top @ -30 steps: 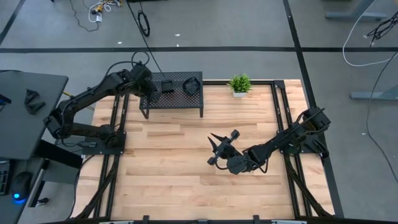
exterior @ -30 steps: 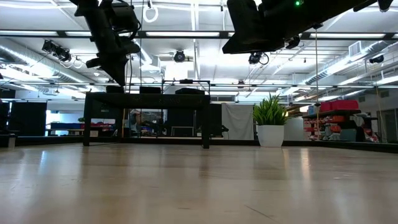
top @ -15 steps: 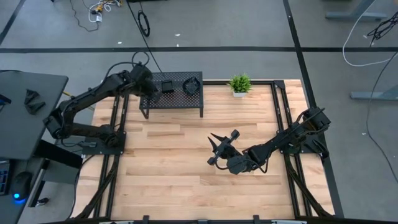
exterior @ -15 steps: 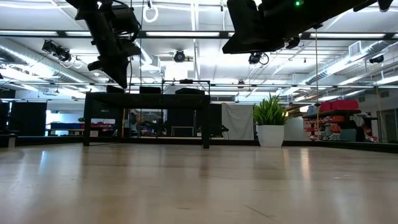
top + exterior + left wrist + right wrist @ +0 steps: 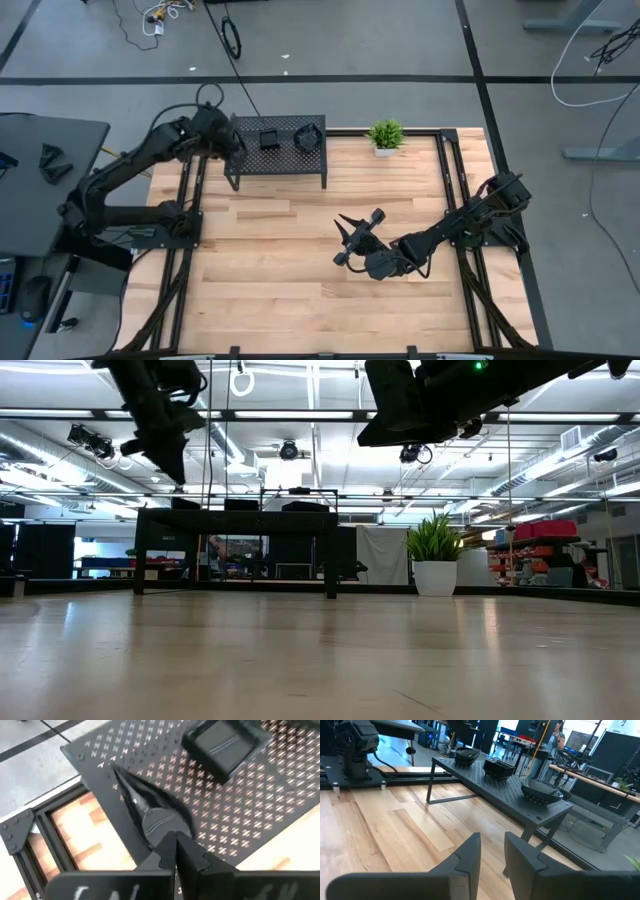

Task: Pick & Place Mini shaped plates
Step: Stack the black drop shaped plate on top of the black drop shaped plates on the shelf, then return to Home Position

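Left gripper (image 5: 175,842), shut and empty, has shifted toward the rack's (image 5: 280,155) left end.

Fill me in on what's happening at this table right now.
The left end effector is shut and empty over a small black leaf-shaped dish on the left end of the black perforated rack. Stacks of small black dishes, a square one and a rounded one, sit on the rack. The right end effector hangs open and empty over the middle of the wooden table. A small potted plant stands at the table's far edge.
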You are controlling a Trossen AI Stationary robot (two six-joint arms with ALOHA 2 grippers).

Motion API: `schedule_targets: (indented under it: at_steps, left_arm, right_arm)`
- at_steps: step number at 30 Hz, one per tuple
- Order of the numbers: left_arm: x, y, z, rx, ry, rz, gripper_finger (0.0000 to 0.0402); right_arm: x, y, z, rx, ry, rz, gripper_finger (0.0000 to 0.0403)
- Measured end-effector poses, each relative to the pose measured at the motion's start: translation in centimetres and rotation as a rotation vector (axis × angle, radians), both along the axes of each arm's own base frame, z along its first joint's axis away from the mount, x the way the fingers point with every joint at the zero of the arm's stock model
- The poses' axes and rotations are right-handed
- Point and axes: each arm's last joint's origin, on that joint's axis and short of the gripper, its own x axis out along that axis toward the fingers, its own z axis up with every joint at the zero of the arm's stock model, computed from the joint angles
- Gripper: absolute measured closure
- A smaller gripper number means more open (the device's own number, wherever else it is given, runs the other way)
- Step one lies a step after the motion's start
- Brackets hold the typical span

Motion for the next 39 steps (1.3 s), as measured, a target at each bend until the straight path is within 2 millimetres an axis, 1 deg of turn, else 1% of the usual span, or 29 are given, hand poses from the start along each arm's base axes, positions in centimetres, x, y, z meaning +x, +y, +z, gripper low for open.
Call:
schedule_targets:
  at_steps: [8,12,16,23,28,32,34,36,39]
  left_arm:
    - [-0.1,0.2,-3.2,-0.020,0.028,0.001,0.0398]
    - [-0.3,0.2,-3.8,-0.026,0.042,0.013,0.0396]
    - [-0.3,0.3,-3.3,-0.004,0.020,0.014,0.0388]
    - [-0.1,0.4,-0.5,0.064,-0.057,0.018,0.0394]
    - [0.1,0.4,-0.2,0.081,-0.063,-0.001,0.0398]
    - [0.9,-0.8,0.2,0.122,-0.078,-0.101,0.0394]
    - [1.4,-2.0,0.7,0.156,-0.102,-0.180,0.0395]
    - [1.9,-3.3,0.8,0.197,-0.154,-0.247,0.0397]
    - [2.5,-5.3,0.4,0.274,-0.273,-0.351,0.0398]
  right_arm:
    - [0.0,0.0,0.0,0.002,-0.004,0.000,0.0314]
    - [0.0,0.0,0.0,0.002,-0.004,0.000,0.0314]
    - [0.0,0.0,0.0,0.002,-0.004,0.000,0.0314]
    - [0.0,0.0,0.0,0.002,-0.004,-0.002,0.0314]
    - [0.0,0.0,0.0,0.001,-0.003,-0.002,0.0314]
    - [-0.3,0.2,0.1,-0.065,0.075,0.019,0.0314]
    - [-1.0,0.1,1.4,-0.059,0.087,0.050,0.0317]
    - [-2.0,-0.3,2.9,-0.004,0.116,0.151,0.0325]
    - [-3.4,-1.8,4.5,0.153,0.210,0.365,0.0341]
